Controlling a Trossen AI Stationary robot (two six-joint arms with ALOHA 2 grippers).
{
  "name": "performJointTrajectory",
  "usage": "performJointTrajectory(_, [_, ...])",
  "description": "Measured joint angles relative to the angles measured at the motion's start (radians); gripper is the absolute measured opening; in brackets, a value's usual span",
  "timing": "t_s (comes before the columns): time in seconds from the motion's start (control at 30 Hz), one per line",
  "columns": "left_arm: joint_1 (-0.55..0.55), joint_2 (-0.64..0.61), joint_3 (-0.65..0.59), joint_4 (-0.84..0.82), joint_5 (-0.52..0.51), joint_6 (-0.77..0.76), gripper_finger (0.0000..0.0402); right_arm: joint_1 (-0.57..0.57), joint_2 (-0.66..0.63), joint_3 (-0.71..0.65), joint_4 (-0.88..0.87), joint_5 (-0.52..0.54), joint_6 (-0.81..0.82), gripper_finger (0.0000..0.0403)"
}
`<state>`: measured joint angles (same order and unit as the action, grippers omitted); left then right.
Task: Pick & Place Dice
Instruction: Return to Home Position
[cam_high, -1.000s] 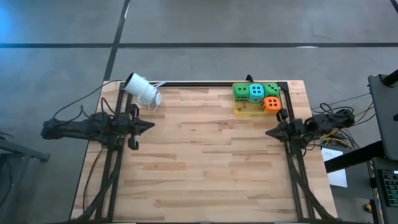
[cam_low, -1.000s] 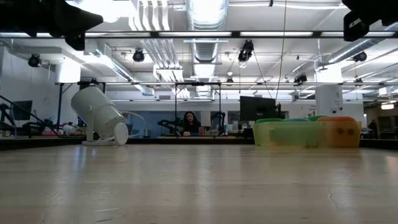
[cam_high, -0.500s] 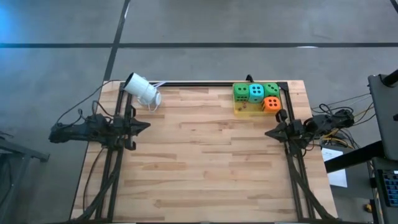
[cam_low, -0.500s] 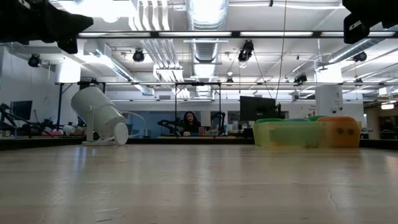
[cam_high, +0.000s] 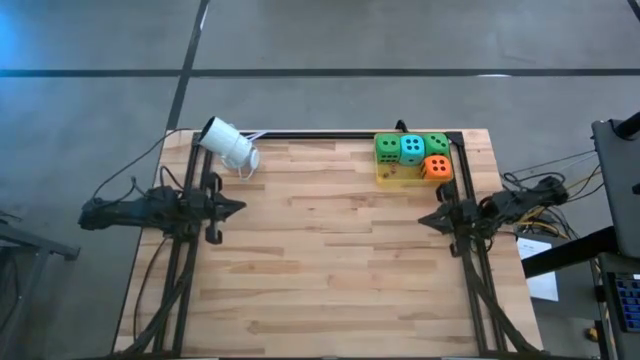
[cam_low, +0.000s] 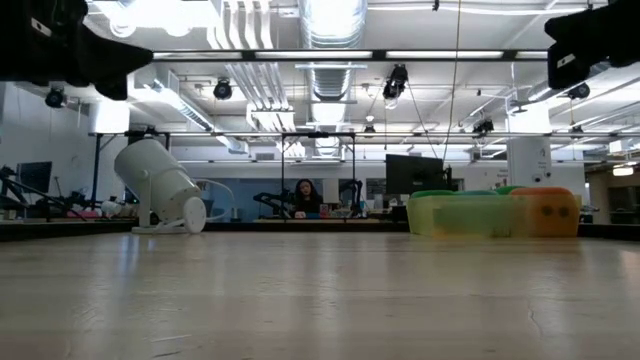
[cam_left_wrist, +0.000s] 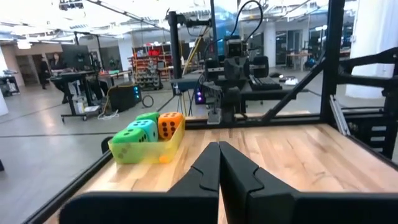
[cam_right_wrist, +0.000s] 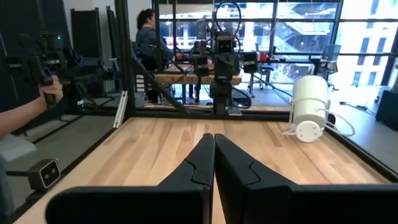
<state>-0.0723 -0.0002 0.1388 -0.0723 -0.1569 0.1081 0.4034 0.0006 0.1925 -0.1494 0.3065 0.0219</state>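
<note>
Two green dice (cam_high: 387, 148) (cam_high: 437, 143), a teal die (cam_high: 412, 148) and an orange die (cam_high: 436, 167) sit in a yellow see-through tray (cam_high: 392, 176) at the table's far right corner. The left wrist view shows the same tray (cam_left_wrist: 134, 152) with the orange die (cam_left_wrist: 170, 124) at its end. My left gripper (cam_high: 240, 207) hangs shut at the table's left edge, pointing level toward the right. My right gripper (cam_high: 424, 217) hangs shut at the right edge, just nearer than the tray, pointing left. Neither holds anything.
A white cylinder-shaped device (cam_high: 228, 145) lies tilted at the far left corner, with a cable behind it. Black frame rails (cam_high: 340, 133) run along the table's far edge and sides. A person's hand (cam_right_wrist: 50, 90) holding a dark grip shows beyond the table.
Both arms have sunk a little above the table's edges. The left gripper has hardly moved sideways, and the right one has shifted a bit toward the near edge. Both stay shut; the dice have not moved.
</note>
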Motion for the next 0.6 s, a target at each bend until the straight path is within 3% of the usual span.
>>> performJointTrajectory(0.3, [0.000,0.000,-0.064,0.032,-0.007,-0.004,0.0003,0.000,0.000,-0.178,0.194,0.000,-0.001,0.0008])
performJointTrajectory(0.6, [0.001,0.000,-0.134,0.120,-0.007,0.019,0.0003,0.000,0.019,-0.184,0.213,-0.020,-0.023,0.0008])
